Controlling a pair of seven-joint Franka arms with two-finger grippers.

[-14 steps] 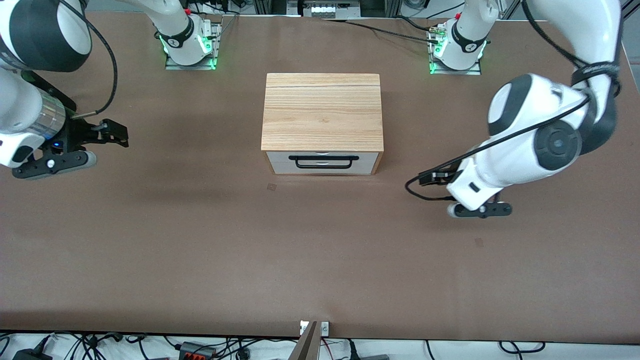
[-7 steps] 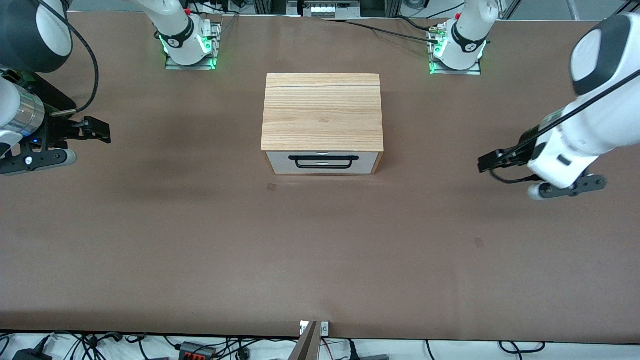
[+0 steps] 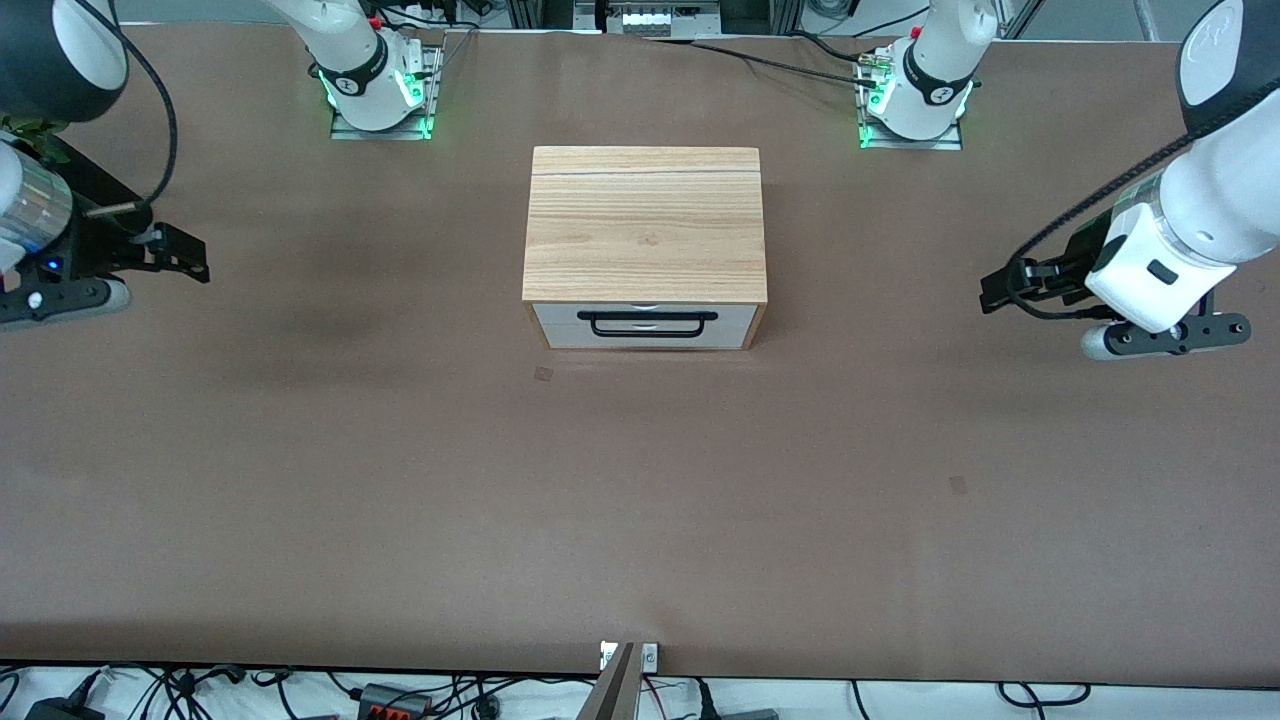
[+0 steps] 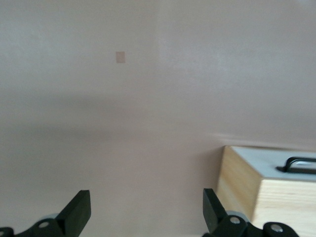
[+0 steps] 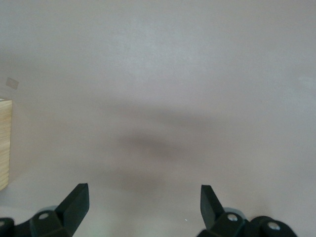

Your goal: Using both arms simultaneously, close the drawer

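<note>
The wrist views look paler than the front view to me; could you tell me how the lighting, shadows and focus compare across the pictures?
Front view: even light, sharp, the table brown, soft shadow patches toward the right arm's end. Left wrist view: washed-out, pinkish, slightly soft; the drawer front and left gripper, open, remain readable. Right wrist view: equally pale, with a dark blurry shadow on the table above the open right gripper.

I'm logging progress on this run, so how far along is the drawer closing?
The closing looks done: the white-fronted wooden drawer with the black bar handle sits pushed into the light oak box. Nothing is in hand: the left pincer is open over bare brown table toward its own end, and the right pincer is open over its end, both apart from the box. Apparently nothing is left.
</note>
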